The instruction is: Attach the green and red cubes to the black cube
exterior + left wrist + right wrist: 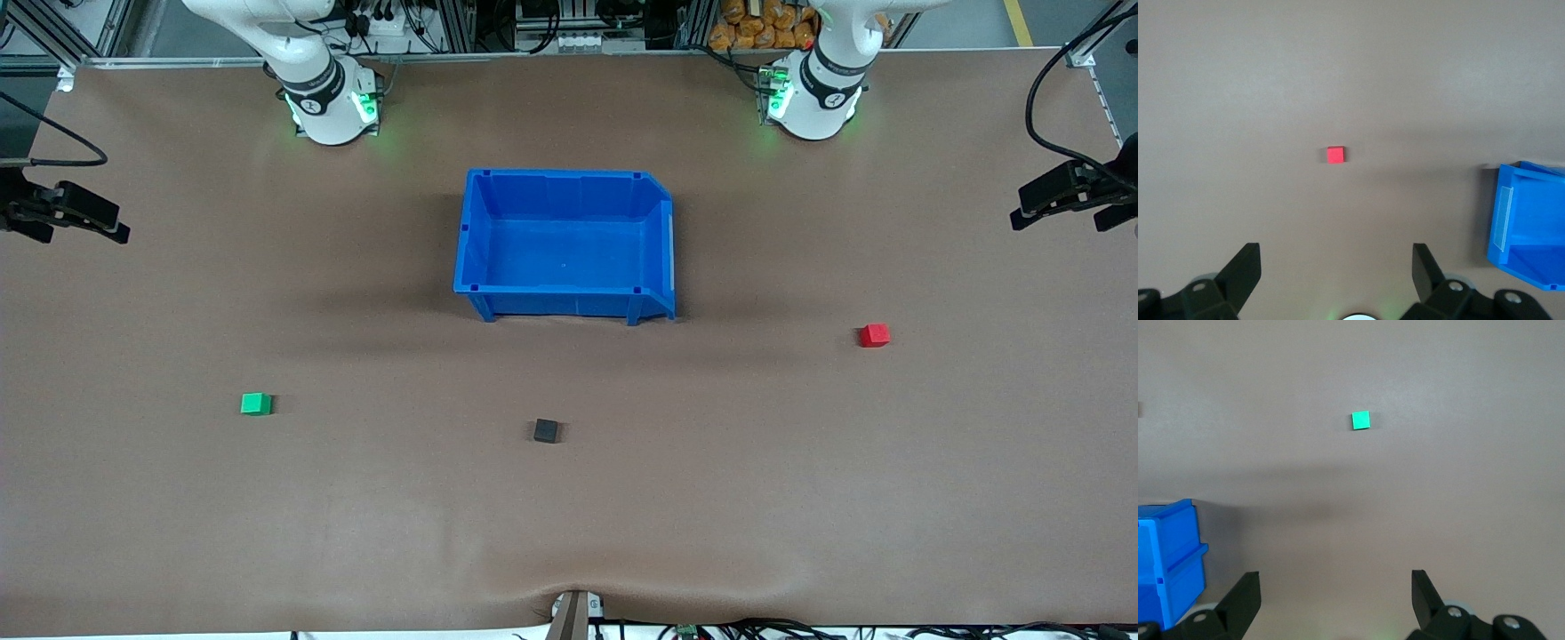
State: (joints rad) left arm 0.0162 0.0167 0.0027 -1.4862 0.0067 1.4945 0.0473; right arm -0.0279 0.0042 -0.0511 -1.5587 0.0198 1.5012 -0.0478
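The black cube (pixel 546 431) sits on the brown table, nearer the front camera than the blue bin. The green cube (pixel 256 404) lies toward the right arm's end and shows in the right wrist view (pixel 1360 419). The red cube (pixel 874 335) lies toward the left arm's end and shows in the left wrist view (pixel 1335 155). All three stand apart from one another. My left gripper (pixel 1336 257) is open and empty, high over the table short of the red cube. My right gripper (pixel 1335 582) is open and empty, high over the table short of the green cube. Both grippers show in the front view.
An empty blue bin (pixel 662 240) stands in the middle of the table, between the arm bases and the cubes; a corner of it shows in each wrist view (pixel 1528 227) (pixel 1171 563). My black grippers hang at both table ends (pixel 67 213) (pixel 1067 191).
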